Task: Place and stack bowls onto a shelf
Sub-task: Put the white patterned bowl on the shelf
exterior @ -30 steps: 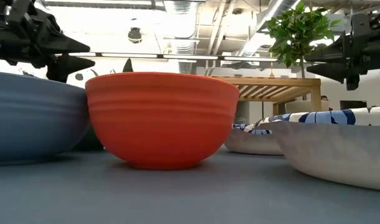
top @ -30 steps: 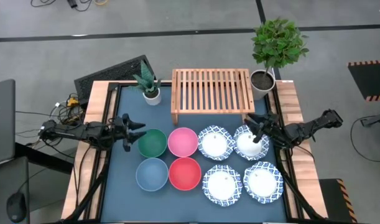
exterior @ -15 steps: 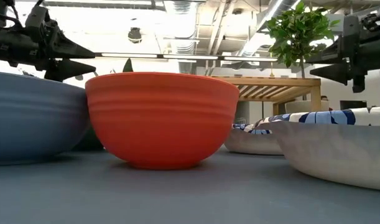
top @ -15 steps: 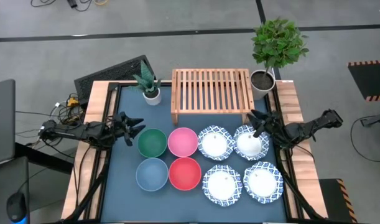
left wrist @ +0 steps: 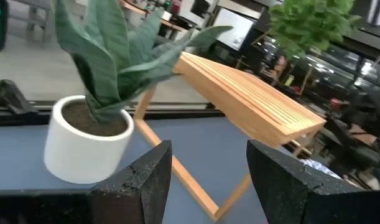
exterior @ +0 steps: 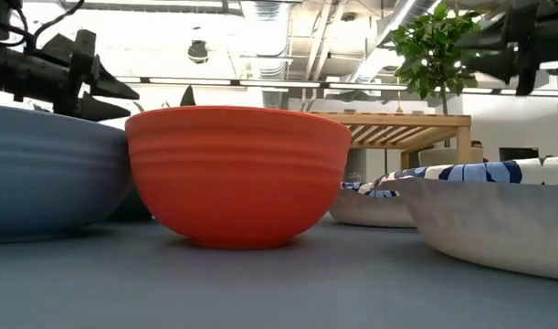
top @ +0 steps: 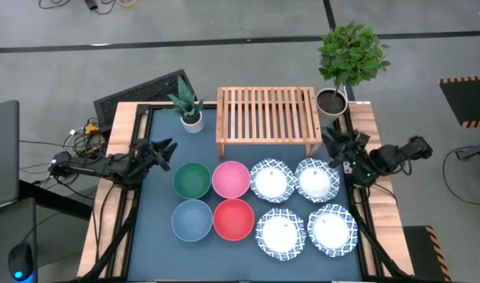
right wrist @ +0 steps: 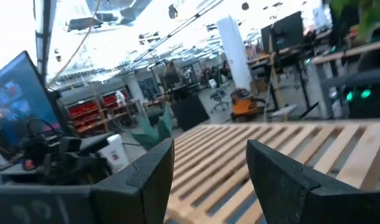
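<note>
Eight bowls sit on their bases on the blue table in two rows: green bowl, pink bowl, light blue bowl, red bowl, and four white bowls with blue-patterned rims, one of them at the far right. The light-wood shelf stands on its legs at the far edge. My left gripper hovers open, left of and beyond the green bowl. My right gripper hovers open by the shelf's right end, beyond the far-right patterned bowl. Both point toward the shelf.
A small snake plant in a white pot stands left of the shelf. A bigger potted plant stands at the shelf's right end, close to my right gripper. Wood rails edge the table. Bare blue surface lies between bowls and shelf.
My left gripper has drawn back from the green bowl toward the table's left and far edges. My right gripper has risen from above the far-right patterned bowl and moved toward the far edge, near the shelf's right end. No bowl has moved.
</note>
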You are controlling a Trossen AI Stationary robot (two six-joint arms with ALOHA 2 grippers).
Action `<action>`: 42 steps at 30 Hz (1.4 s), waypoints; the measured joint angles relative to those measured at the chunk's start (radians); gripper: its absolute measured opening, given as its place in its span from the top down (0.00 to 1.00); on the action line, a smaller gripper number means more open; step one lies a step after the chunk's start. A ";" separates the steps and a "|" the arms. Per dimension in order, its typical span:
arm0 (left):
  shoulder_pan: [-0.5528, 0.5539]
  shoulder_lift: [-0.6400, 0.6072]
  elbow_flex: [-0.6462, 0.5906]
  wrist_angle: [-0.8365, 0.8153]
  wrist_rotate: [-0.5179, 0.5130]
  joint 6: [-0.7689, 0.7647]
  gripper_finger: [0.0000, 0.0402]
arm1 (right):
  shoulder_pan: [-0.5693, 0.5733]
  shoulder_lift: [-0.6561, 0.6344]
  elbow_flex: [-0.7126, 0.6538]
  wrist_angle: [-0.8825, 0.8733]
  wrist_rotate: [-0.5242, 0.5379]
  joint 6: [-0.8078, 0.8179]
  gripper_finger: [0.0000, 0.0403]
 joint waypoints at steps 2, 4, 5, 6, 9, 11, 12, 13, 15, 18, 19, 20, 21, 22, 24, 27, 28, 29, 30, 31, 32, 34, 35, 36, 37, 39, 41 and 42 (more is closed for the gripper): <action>0.000 0.000 0.000 0.000 0.001 0.000 0.52 | 0.008 0.030 0.040 -0.001 0.014 -0.063 0.44; 0.000 0.000 0.000 0.001 0.004 0.000 0.52 | 0.015 0.070 0.080 -0.004 0.053 -0.124 0.44; 0.000 0.000 0.000 0.001 0.004 0.000 0.52 | 0.019 0.095 0.102 -0.004 0.072 -0.151 0.44; 0.000 0.000 0.000 0.005 0.004 -0.004 0.52 | 0.022 0.120 0.122 -0.004 0.095 -0.175 0.44; 0.000 0.000 0.000 0.011 0.005 -0.034 0.52 | 0.033 0.198 0.181 -0.011 0.150 -0.230 0.44; 0.000 0.000 0.000 0.013 0.005 -0.016 0.52 | 0.040 0.254 0.215 -0.032 0.180 -0.246 0.44; 0.000 0.000 0.000 0.018 0.005 -0.007 0.52 | 0.043 0.285 0.230 -0.037 0.195 -0.248 0.44; 0.000 0.000 0.000 0.024 0.005 -0.003 0.52 | 0.046 0.316 0.244 -0.042 0.205 -0.250 0.44; 0.000 0.000 0.000 0.037 0.025 0.001 0.52 | 0.056 0.375 0.268 -0.054 0.233 -0.250 0.44; 0.000 0.000 0.000 0.081 0.131 0.029 0.52 | 0.079 0.462 0.299 -0.055 0.265 -0.238 0.44; 0.000 0.000 0.000 0.099 0.179 0.043 0.52 | 0.089 0.488 0.309 -0.055 0.276 -0.222 0.44; 0.000 0.000 0.000 0.119 0.225 0.057 0.52 | 0.098 0.512 0.320 -0.054 0.281 -0.209 0.44; 0.000 0.000 0.000 0.141 0.269 0.061 0.52 | 0.110 0.535 0.330 -0.054 0.286 -0.202 0.44; 0.000 0.000 0.000 0.165 0.306 0.062 0.52 | 0.123 0.559 0.341 -0.054 0.295 -0.199 0.44; 0.000 0.000 0.000 0.210 0.364 0.062 0.52 | 0.150 0.604 0.363 -0.054 0.303 -0.197 0.44; 0.000 0.000 0.000 0.284 0.407 0.062 0.52 | 0.186 0.667 0.405 -0.056 0.316 -0.191 0.44; 0.000 0.000 0.000 0.317 0.413 0.062 0.52 | 0.200 0.686 0.425 -0.056 0.306 -0.174 0.44; 0.000 0.000 0.000 0.352 0.424 0.062 0.52 | 0.212 0.700 0.447 -0.057 0.273 -0.160 0.44; 0.000 0.000 0.000 0.384 0.437 0.063 0.52 | 0.223 0.711 0.474 -0.055 0.224 -0.154 0.44; 0.000 0.000 0.000 0.417 0.457 0.066 0.52 | 0.236 0.721 0.501 -0.051 0.160 -0.153 0.44; 0.000 0.000 0.000 0.446 0.479 0.071 0.52 | 0.248 0.729 0.527 -0.050 0.088 -0.152 0.44; 0.000 0.000 0.010 0.476 0.523 0.080 0.52 | 0.271 0.741 0.576 -0.065 -0.062 -0.152 0.44; 0.000 0.000 0.020 0.478 0.544 0.080 0.52 | 0.281 0.742 0.599 -0.086 -0.140 -0.150 0.44; 0.000 0.000 0.032 0.478 0.565 0.080 0.52 | 0.291 0.741 0.621 -0.110 -0.207 -0.141 0.44; 0.000 0.000 0.046 0.477 0.589 0.080 0.52 | 0.299 0.738 0.641 -0.134 -0.259 -0.123 0.44; 0.000 0.000 0.078 0.463 0.637 0.081 0.52 | 0.307 0.729 0.675 -0.198 -0.318 -0.061 0.44; 0.000 0.000 0.119 0.417 0.671 0.091 0.52 | 0.308 0.717 0.709 -0.314 -0.327 0.039 0.44; 0.000 0.001 0.143 0.380 0.680 0.099 0.52 | 0.304 0.712 0.728 -0.397 -0.319 0.114 0.44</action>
